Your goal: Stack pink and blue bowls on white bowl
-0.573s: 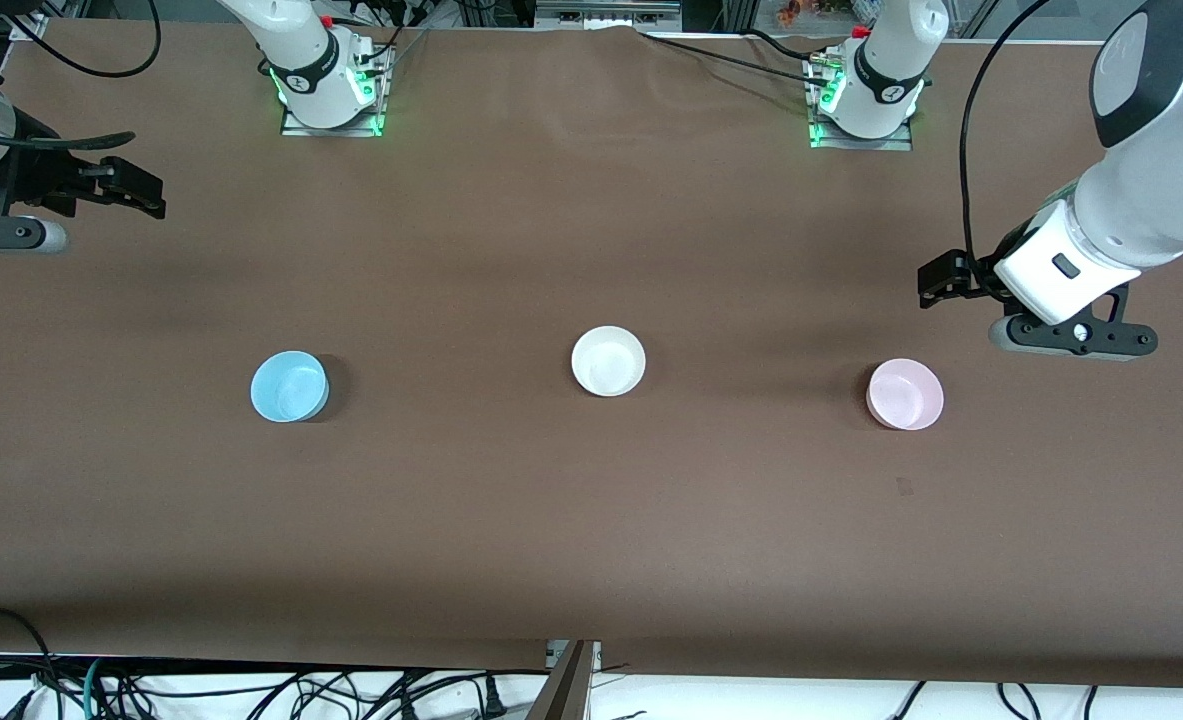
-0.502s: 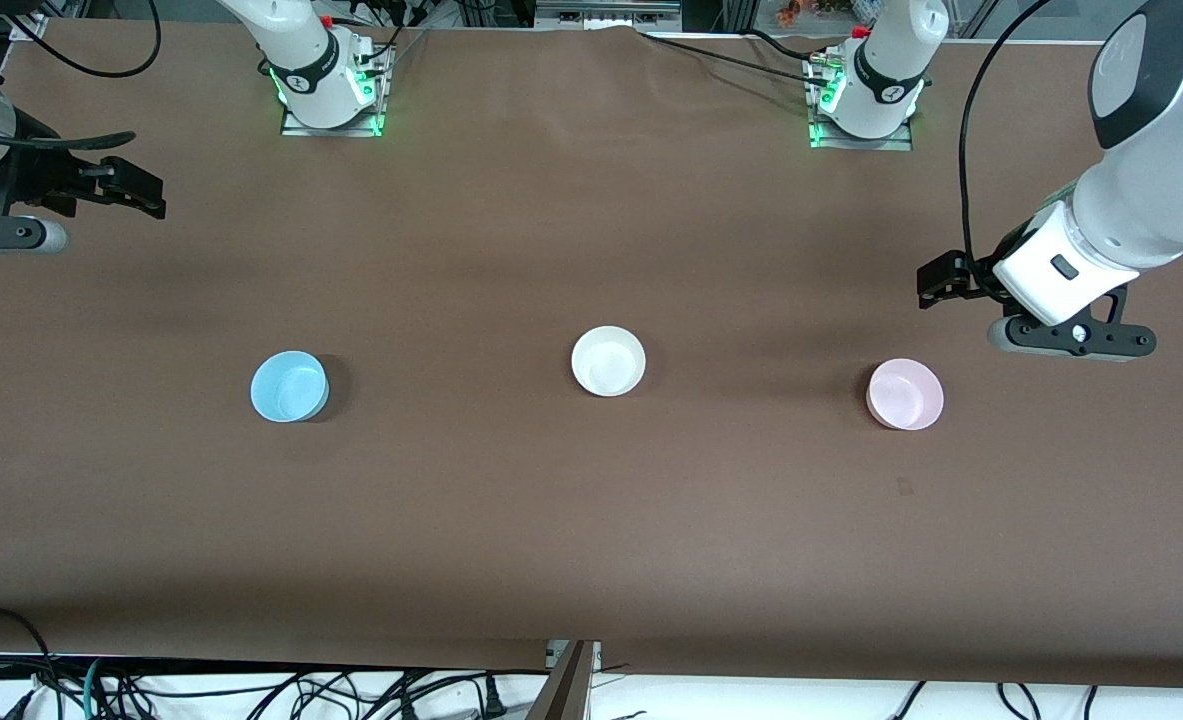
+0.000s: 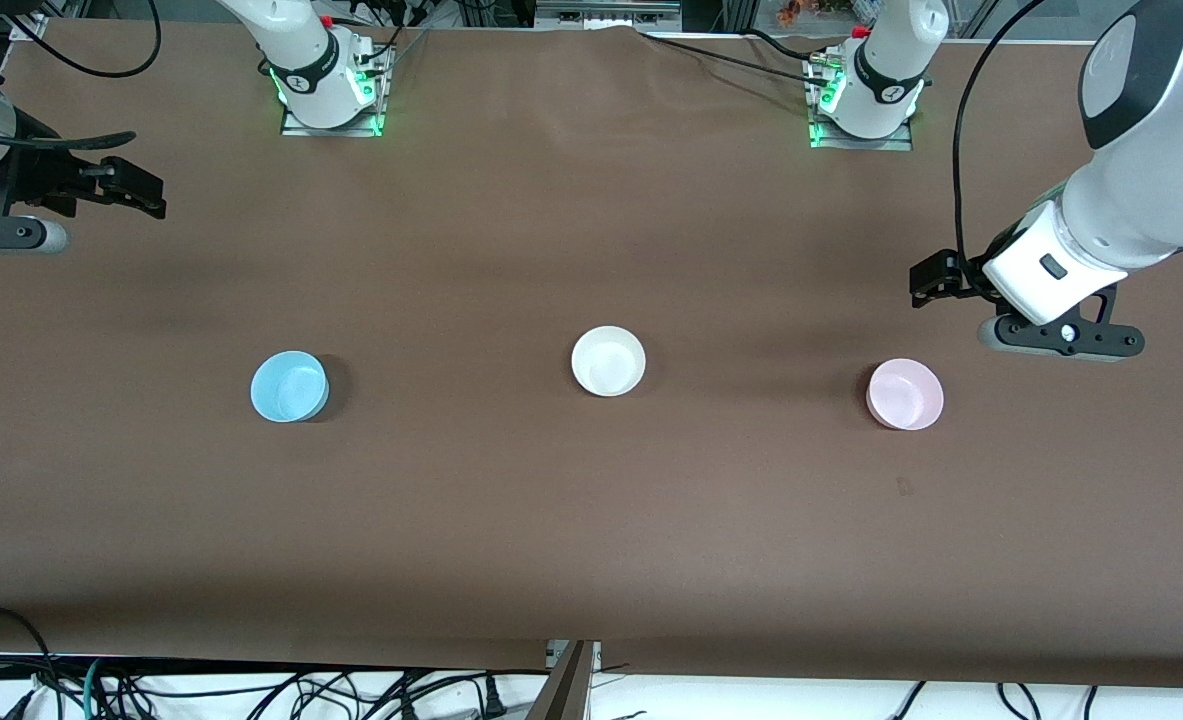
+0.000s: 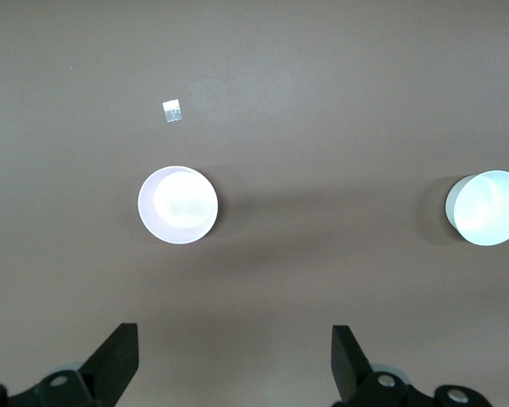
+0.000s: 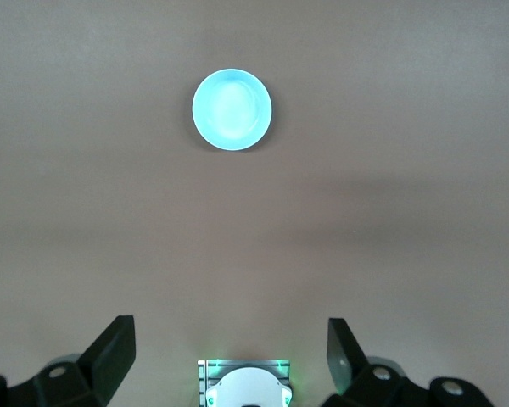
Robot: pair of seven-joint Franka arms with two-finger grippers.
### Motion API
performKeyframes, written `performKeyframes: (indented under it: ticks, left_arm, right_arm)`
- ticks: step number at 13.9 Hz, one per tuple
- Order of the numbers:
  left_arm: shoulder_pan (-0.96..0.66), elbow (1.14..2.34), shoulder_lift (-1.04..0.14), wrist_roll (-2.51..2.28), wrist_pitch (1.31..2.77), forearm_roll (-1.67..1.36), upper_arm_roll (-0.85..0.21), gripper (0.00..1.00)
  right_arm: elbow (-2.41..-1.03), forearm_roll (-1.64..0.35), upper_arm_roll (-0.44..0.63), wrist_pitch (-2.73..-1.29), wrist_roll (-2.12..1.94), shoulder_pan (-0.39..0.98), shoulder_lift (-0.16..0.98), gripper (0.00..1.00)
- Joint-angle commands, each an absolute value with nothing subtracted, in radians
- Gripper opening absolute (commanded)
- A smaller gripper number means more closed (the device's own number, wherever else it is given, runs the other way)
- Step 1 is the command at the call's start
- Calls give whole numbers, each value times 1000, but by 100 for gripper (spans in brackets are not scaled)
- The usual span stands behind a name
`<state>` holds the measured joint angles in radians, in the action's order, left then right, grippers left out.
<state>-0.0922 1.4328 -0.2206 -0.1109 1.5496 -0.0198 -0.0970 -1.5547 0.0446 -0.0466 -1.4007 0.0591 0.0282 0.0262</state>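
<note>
Three bowls stand apart in a row on the brown table. The white bowl [image 3: 608, 360] is in the middle, the light blue bowl [image 3: 289, 386] toward the right arm's end, and the pale pink bowl [image 3: 905, 394] toward the left arm's end. My left gripper [image 3: 936, 278] hangs open and empty over bare table beside the pink bowl. Its wrist view shows the open gripper [image 4: 233, 360], the pink bowl [image 4: 178, 204] and the white bowl [image 4: 485, 208]. My right gripper [image 3: 136, 190] waits open and empty over the table's end. Its wrist view shows the open gripper [image 5: 229, 352] and the blue bowl [image 5: 232, 109].
A small tape mark [image 3: 903, 487] lies on the table nearer the front camera than the pink bowl; it also shows in the left wrist view [image 4: 172, 110]. The arm bases [image 3: 331, 95] [image 3: 863, 105] stand at the table's back edge. Cables hang below the front edge.
My left gripper has shifted slightly toward the right arm's end. The right arm and the bowls have not moved.
</note>
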Motion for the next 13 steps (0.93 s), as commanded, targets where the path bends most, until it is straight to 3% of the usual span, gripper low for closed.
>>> performKeyframes:
  ticks: [1,13]
  left_arm:
    - [-94,1410,-235,-109,1532,-8,-97,100]
    - [-97,1410,-232,-109,1532,-2,-98,100]
  right_arm:
    - [-1529,43,-57,-1394,41,17,35,100]
    - [-1529,23,-55,-1408,41,11,67,100]
